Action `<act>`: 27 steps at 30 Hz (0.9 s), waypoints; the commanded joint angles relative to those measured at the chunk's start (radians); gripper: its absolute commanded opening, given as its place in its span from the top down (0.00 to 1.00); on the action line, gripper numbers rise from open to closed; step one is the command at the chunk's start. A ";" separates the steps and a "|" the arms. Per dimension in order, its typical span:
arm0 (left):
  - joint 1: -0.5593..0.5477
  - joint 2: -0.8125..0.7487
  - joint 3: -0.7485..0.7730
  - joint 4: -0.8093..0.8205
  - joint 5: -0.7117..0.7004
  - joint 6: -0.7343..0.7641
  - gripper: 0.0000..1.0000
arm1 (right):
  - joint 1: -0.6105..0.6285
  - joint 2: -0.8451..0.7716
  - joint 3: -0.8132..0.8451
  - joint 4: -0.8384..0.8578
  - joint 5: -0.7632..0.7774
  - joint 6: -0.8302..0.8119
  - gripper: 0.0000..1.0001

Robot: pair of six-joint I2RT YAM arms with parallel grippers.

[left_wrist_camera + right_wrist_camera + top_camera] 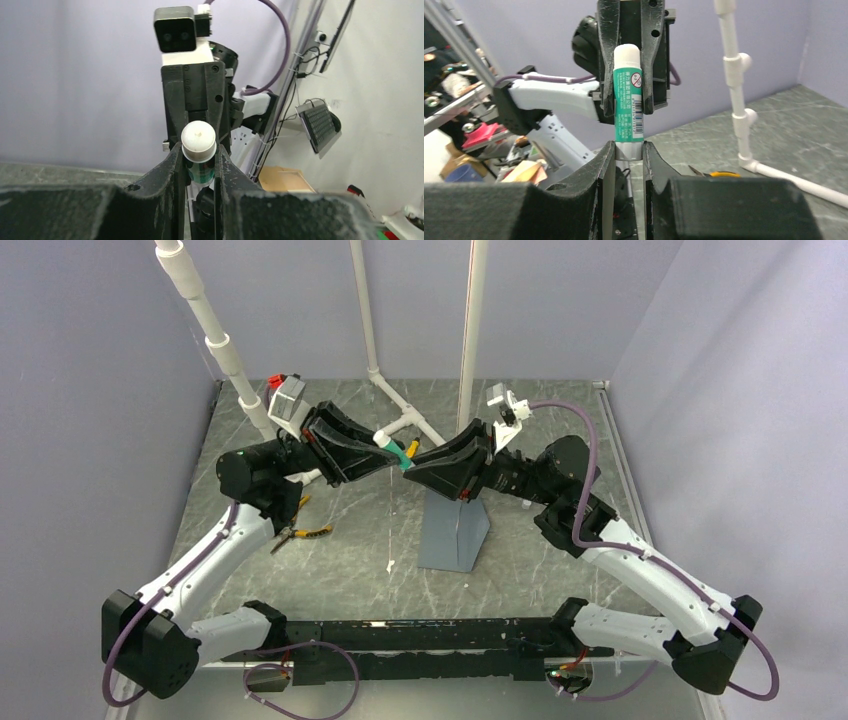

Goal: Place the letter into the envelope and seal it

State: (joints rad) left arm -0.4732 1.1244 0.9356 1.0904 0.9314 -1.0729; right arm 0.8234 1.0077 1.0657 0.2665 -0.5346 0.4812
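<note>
Both arms clamp one green glue stick (628, 100) aloft.
The left gripper (199, 162) pinches its white-capped end, the right gripper (624, 160) its base; the blue-grey envelope (455, 532) lies on the table (350, 570) beneath them.

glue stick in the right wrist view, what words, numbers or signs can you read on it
Only "0-3" on the glue stick can be quoted as text.
Round red prohibition sign on a white patch of the green label: "0-3" inside it, no words.
White lettering running along the label: too blurred to read.
barcode: any digits are too small to read.
</note>
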 commanded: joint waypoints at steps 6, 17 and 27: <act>0.006 -0.023 -0.036 -0.068 -0.116 0.030 0.97 | 0.027 -0.099 -0.011 -0.122 0.194 -0.304 0.24; -0.002 -0.140 0.038 -0.725 -0.520 0.145 0.98 | 0.256 0.098 0.064 -0.137 0.855 -0.913 0.23; -0.004 -0.145 0.048 -0.799 -0.517 0.145 0.97 | 0.330 0.173 0.122 -0.044 0.943 -0.962 0.41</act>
State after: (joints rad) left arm -0.4728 1.0008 0.9516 0.3172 0.4370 -0.9512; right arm 1.1503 1.2156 1.1145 0.1246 0.3367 -0.4545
